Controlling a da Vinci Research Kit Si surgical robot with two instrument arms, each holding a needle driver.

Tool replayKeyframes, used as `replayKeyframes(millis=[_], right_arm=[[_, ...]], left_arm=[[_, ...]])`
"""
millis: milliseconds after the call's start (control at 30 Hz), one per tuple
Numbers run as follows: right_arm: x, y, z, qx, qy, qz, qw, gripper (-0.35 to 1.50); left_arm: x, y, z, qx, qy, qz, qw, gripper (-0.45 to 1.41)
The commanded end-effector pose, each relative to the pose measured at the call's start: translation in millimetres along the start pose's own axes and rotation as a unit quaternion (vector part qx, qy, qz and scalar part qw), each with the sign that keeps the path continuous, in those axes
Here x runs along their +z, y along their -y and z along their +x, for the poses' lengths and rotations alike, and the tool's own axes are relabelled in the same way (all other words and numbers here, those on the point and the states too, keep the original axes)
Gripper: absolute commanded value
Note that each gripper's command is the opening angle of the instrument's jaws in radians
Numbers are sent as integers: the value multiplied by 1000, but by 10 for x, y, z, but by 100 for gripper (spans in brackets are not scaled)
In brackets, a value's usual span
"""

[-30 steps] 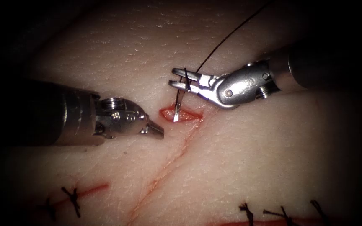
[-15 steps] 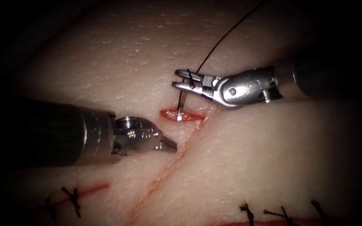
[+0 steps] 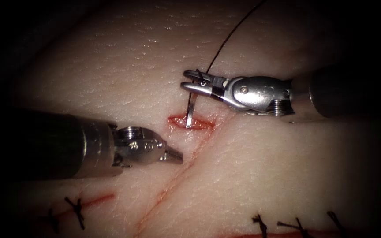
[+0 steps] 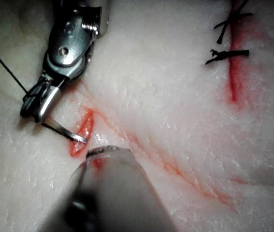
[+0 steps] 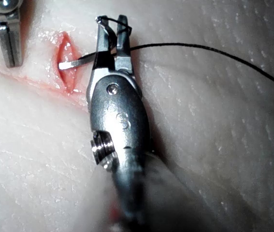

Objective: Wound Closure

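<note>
While pinching the needle [image 3: 191, 110] near its thread [image 3: 230, 37] end, right tool [image 3: 195, 82] hovers, tip at the cut [image 3: 190, 122]; left tool [image 3: 176, 156] fingers pressed together, holding nothing.

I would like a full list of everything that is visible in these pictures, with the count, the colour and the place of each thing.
tissue: one, pale pink, under everything.
cut: one, red, short and open, at the centre.
red fluid: thin red line running down from the cut.
needle: one, silver, curved, tip down in the open cut; whether it pierces the tissue is unclear.
thread: one, dark, running up from the needle's rear end.
finished stitches: several, dark, on other cuts at the lower edge.
left tool: one, silver, left of the cut, jaws shut, holding nothing.
right tool: one, silver, just above the cut, jaws shut on the needle near its thread end.
</note>
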Motion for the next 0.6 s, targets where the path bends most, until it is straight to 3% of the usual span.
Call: replayKeyframes(millis=[33,600], right_arm=[[7,10,-10,10,0,1,1000,-35],[6,11,-12,58,33,20,998,-35]], left_arm=[[11,0,0,0,0,-1,1000,-25],[12,-3,-9,3,-3,-3,1000,-30]])
